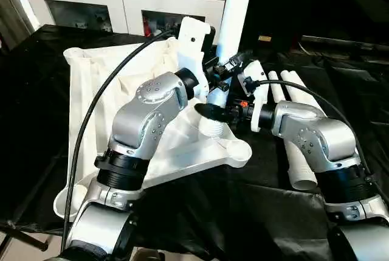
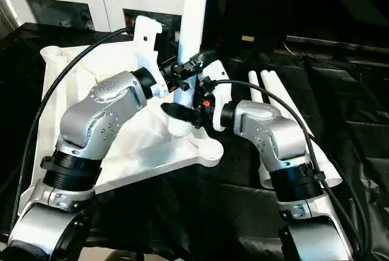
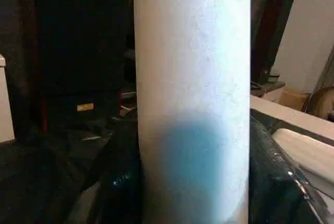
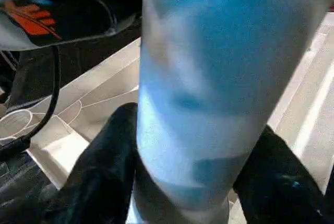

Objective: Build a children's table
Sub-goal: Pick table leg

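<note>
Over the near right corner of the tabletop (image 1: 91, 78), one leg (image 1: 234, 17) stands upright with its ribbed foot still held above the round corner socket (image 2: 185, 132). Its long axis runs nearly straight up, leaning slightly away at the top. Both claws meet on this one tube. The left gripper (image 1: 226, 69) is clenched around it higher up; the left wrist view shows dark fingers (image 3: 122, 177) pressed against either side of the white wall. The right gripper (image 1: 222, 114) sits lower, just above the foot, with its black fingers (image 4: 104, 177) flanking the tube on both sides. They look closed on it, though how firmly I cannot say, since the grip may be shifting. Of the two, the right claw is nearer the foot, so in my judgement the seating push or twist turns mainly on it, straight down along the tube's axis into the socket, while the left steadies the upper part against tipping.

The tabletop lies underside up on the black cloth (image 1: 36, 151), ribs showing. By count: one tabletop, one leg standing, and at least two spare legs (image 2: 267, 90) lying side by side on the cloth to the right of the right forearm (a third may be hidden behind the arm; I cannot tell). Two grippers, both on the same leg.
</note>
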Motion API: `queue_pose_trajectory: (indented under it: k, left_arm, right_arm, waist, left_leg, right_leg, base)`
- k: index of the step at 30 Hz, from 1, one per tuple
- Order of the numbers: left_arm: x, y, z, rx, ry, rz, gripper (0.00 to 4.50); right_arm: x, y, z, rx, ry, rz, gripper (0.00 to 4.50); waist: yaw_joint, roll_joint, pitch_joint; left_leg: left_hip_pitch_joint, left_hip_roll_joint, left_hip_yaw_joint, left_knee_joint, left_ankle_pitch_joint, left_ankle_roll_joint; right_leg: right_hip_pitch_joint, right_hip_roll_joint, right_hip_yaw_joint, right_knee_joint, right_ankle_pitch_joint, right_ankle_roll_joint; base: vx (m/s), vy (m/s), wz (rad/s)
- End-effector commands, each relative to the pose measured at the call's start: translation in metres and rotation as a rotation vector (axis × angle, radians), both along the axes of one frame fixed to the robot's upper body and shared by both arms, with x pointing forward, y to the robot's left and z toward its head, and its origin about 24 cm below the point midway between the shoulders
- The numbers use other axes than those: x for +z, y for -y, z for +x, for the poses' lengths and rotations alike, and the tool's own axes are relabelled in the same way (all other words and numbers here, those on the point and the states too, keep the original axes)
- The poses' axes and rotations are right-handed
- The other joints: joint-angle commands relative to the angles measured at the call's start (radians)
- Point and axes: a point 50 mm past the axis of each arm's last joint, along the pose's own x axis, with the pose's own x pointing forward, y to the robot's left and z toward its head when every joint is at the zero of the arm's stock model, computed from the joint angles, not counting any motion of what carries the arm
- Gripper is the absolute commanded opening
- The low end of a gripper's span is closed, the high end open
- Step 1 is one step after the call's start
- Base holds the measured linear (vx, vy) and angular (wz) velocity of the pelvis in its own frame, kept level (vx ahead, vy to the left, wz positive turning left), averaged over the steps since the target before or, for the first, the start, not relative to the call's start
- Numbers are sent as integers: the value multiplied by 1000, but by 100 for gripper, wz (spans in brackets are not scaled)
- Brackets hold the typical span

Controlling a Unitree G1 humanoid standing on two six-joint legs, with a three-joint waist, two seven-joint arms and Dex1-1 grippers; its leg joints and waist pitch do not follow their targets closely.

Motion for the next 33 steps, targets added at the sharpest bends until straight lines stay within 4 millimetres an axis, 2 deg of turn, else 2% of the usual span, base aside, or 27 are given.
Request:
queue_pose_trajectory:
  k: [1,5,6,8,9,14,15,16,18,20,22,25,26,28,33]
  left_arm:
    - [4,2,-1,-12,20,8,190]
    - [3,2,-1,-14,20,15,190]
    - [3,1,-1,-15,21,17,190]
    - [3,1,-1,-16,20,17,190]
    - [3,1,-1,-17,21,19,190]
    - [3,1,-1,-10,30,32,190]
    - [2,1,0,-6,21,37,246]
    - [1,2,0,-18,11,38,260]
    - [1,4,-2,-45,2,35,260]
    - [4,5,-3,-26,33,20,281]
    - [6,5,-3,-31,42,4,302]
    - [25,3,-1,21,89,-159,305]
    - [25,3,-1,21,89,-159,305]
    - [36,-4,4,75,92,-270,305]
    - [53,-21,7,162,137,-420,305]
  right_arm:
    - [6,-1,3,-5,32,-7,230]
    - [6,-1,3,-4,34,-6,201]
    - [6,-1,3,-5,35,-7,197]
    - [5,-1,4,-6,35,-8,195]
    - [5,-1,4,-7,36,-10,194]
    - [4,-1,3,-8,38,-10,193]
    - [3,-2,3,-10,40,-14,193]
    - [3,-2,2,-11,41,-17,193]
    - [2,-2,2,-13,41,-15,193]
    - [1,-4,1,-14,42,-12,193]
    - [0,-4,1,-16,41,-10,193]
    - [-1,-5,1,-36,44,3,191]
    - [-1,-5,1,-36,44,3,191]
    - [-2,-5,2,-57,45,18,191]
    - [-3,-2,6,-157,44,66,191]
  waist:
    - [-1,-8,-81]
    - [-1,-5,-82]
    - [-1,-6,-82]
    - [0,-6,-81]
    - [0,-1,-81]
    - [-2,-2,-81]
    - [-1,1,-82]
    - [-2,-1,-82]
    - [-2,0,-82]
    - [-2,4,-82]
    - [-2,2,-82]
    - [-1,4,-81]
    - [-1,3,-82]
    - [-1,4,-82]
    - [-3,2,-80]
  left_leg:
    - [19,43,-11,-66,-153,-10]
    - [20,43,-12,-66,-152,-10]
    - [19,43,-12,-66,-152,-10]
    - [19,43,-12,-67,-155,-11]
    - [20,43,-13,-67,-159,-14]
    - [20,44,-13,-68,-168,-20]
    - [21,43,-13,-68,-167,-21]
    - [21,43,-13,-67,-167,-21]
    - [21,43,-13,-68,-170,-22]
    - [21,43,-14,-68,-174,-23]
    - [20,43,-14,-68,-173,-23]
    - [20,44,-14,-68,-185,-25]
    - [20,43,-14,-68,-188,-25]
    - [20,43,-15,-68,-193,-26]
    - [19,43,-16,-69,-198,-24]
  right_leg:
    - [51,-64,37,-69,-134,-190]
    - [51,-63,36,-66,-117,-197]
    - [52,-63,36,-67,-115,-197]
    - [52,-64,36,-68,-120,-197]
    - [51,-64,36,-68,-126,-196]
    - [51,-63,36,-69,-126,-191]
    - [51,-63,36,-68,-122,-192]
    - [51,-63,36,-68,-117,-194]
    - [52,-62,36,-67,-116,-195]
    - [51,-63,36,-67,-115,-198]
    - [53,-62,36,-67,-109,-199]
    - [54,-64,36,-69,-100,-214]
    - [55,-64,36,-69,-101,-214]
    - [55,-64,36,-70,-107,-209]
    - [54,-64,36,-71,-118,-206]
  base:
    - [0,0,0]
    - [0,0,0]
    - [0,0,0]
    - [0,0,0]
    - [0,0,0]
    - [0,0,0]
    - [0,0,0]
    - [0,0,0]
    - [0,0,0]
    - [0,0,0]
    - [0,0,0]
    - [0,0,0]
    - [0,0,0]
    - [0,0,0]
    - [0,0,0]
